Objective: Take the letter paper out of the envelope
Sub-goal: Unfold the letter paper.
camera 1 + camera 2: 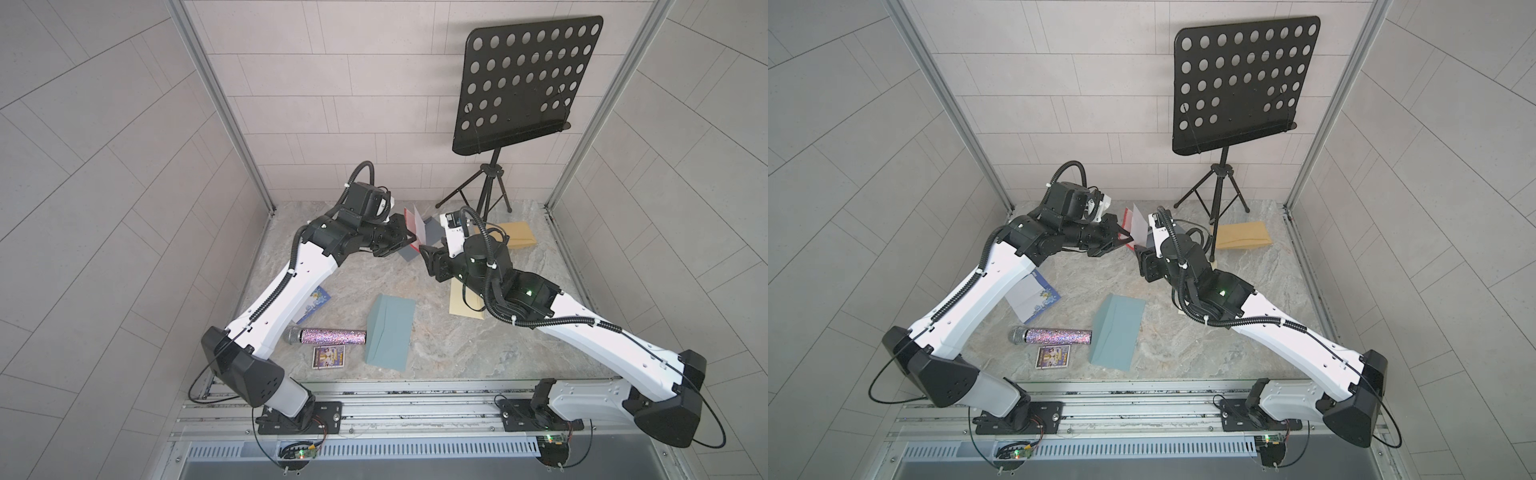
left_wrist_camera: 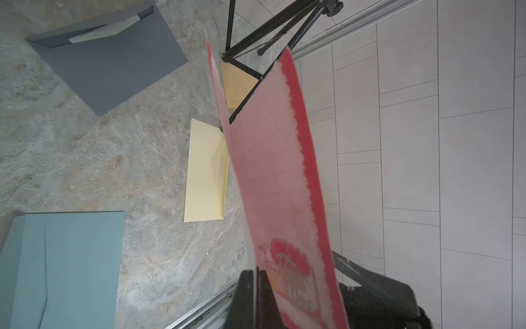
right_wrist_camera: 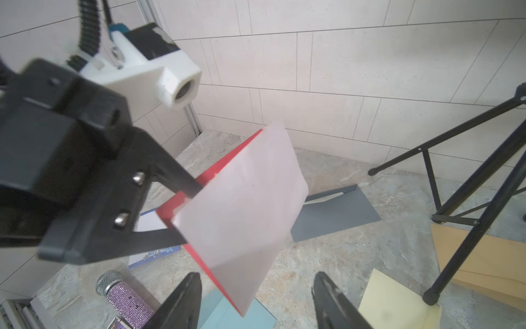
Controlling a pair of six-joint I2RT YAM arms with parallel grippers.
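The marbled table [image 1: 374, 274] bore a black music stand [image 1: 528, 83] at the back and a grey envelope [image 2: 113, 62] lying flat. Above the table, clear of that envelope, the red-bordered letter paper [image 2: 270, 171] hung folded in the air, pinched at one edge by the clenched left gripper [image 2: 257, 280]. The right gripper [image 3: 257, 275] stood spread, grasping nothing, with the paper's lower corner showing between its fingers.

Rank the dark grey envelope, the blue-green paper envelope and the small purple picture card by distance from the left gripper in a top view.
1. the dark grey envelope, lying right under the left gripper.
2. the blue-green paper envelope, mid-table.
3. the small purple picture card, by the front edge.
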